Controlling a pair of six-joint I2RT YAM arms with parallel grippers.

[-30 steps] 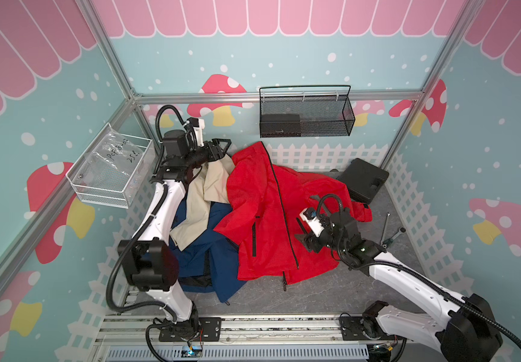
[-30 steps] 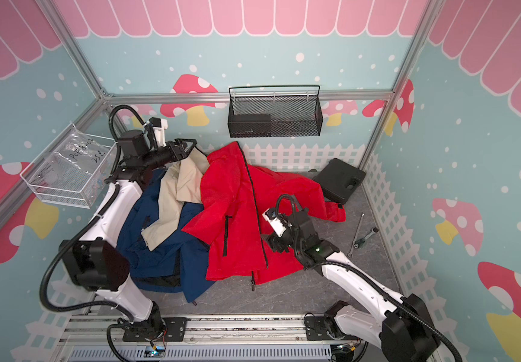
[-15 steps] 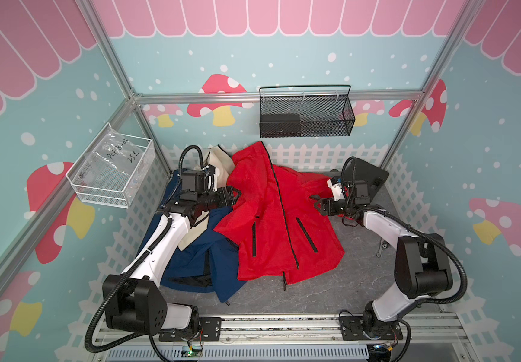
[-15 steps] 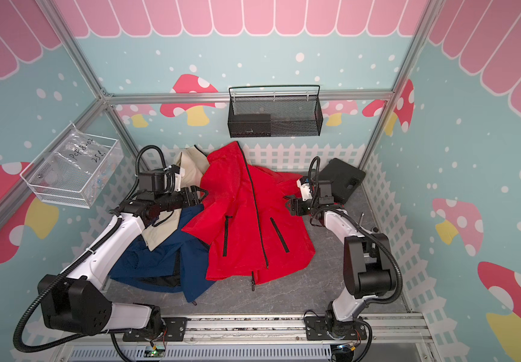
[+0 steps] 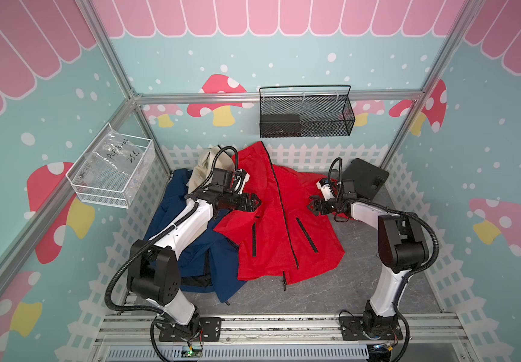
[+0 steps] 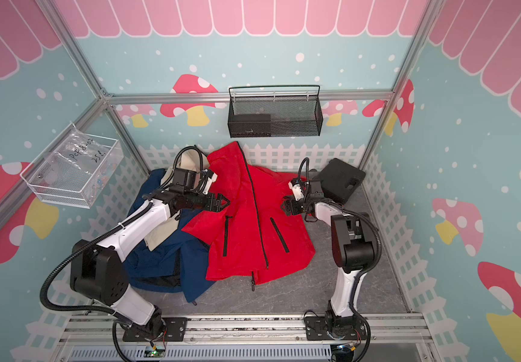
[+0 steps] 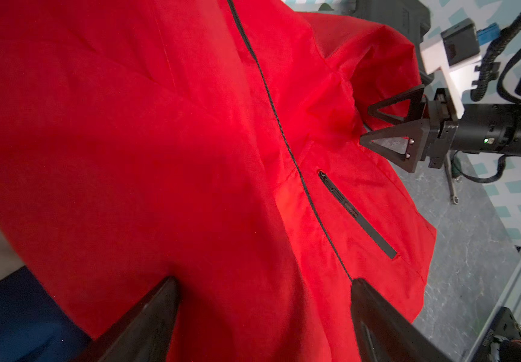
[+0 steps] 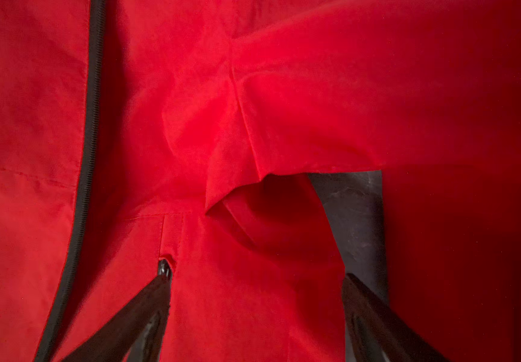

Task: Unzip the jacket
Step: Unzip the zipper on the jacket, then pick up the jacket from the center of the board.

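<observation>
Hovering over the left side of the red jacket (image 5: 271, 225), beside the navy jacket (image 5: 171, 216), the left hand (image 5: 257, 203) has its jaws spread wide and grips nothing. The red jacket lies flat on the grey desk (image 5: 362, 275) between the two hands, its black zipper (image 5: 281, 200) undone down the front. At the far sleeve's armpit fold, the right hand (image 5: 311, 207) points inward, jaws likewise wide apart, holding nothing.
</observation>
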